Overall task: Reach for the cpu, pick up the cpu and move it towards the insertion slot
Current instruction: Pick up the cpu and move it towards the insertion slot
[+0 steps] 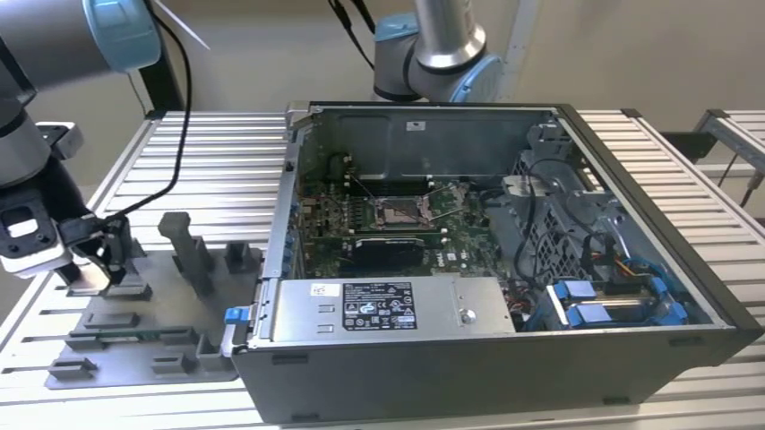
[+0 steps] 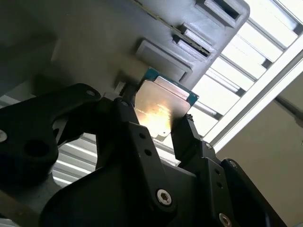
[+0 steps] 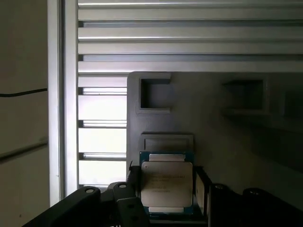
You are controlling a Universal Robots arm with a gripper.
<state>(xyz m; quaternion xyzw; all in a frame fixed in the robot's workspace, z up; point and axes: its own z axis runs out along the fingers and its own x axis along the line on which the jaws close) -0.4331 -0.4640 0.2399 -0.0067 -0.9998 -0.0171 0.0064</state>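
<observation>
The cpu (image 3: 166, 187) is a thin silvery square plate with a blue-green edge, seen in both wrist views. It sits between the two black fingers of my gripper (image 3: 166, 191), which press on its opposite edges (image 2: 161, 111). In the exterior view my gripper (image 1: 106, 267) hangs low over the far corner of the grey fixture plate (image 1: 156, 358), on the exterior view's left, well apart from the computer case. The insertion slot (image 1: 400, 212) is a silver-framed socket with a dark centre on the green motherboard inside the open case.
The open computer case (image 1: 502, 358) stands at the centre and the exterior view's right, its power supply (image 1: 382, 309) in front of the motherboard. Upright grey blocks (image 1: 192, 251) rise from the fixture plate between gripper and case. A second arm's base (image 1: 436, 49) stands behind the case.
</observation>
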